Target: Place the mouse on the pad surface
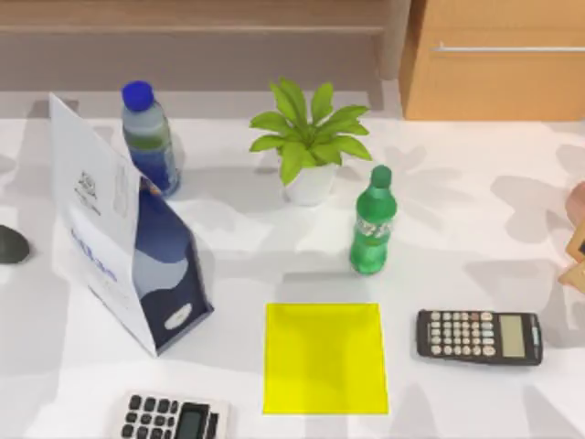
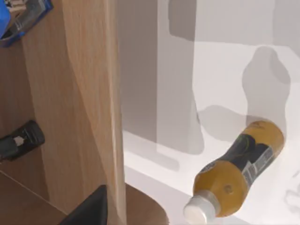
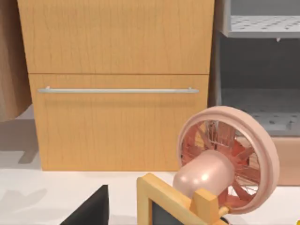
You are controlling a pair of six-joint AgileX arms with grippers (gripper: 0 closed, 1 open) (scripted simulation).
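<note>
While the mouse (image 1: 11, 244) lies at the table's (image 1: 475, 229) far left edge, well apart from the yellow pad (image 1: 324, 358) near the front middle, the left wrist view shows an orange bottle (image 2: 237, 169) lying down, the right wrist view a pink fan (image 3: 226, 158) before a wooden cabinet (image 3: 117, 84). Whether either arm's fingers are apart, I cannot tell.

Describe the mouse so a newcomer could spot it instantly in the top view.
Start at the tall white-and-blue carton on the table's left half, then go to the left edge of the table. There lies the mouse, a small dark grey rounded lump. Unlike the two calculators, it is smooth, keyless and oval.
</note>
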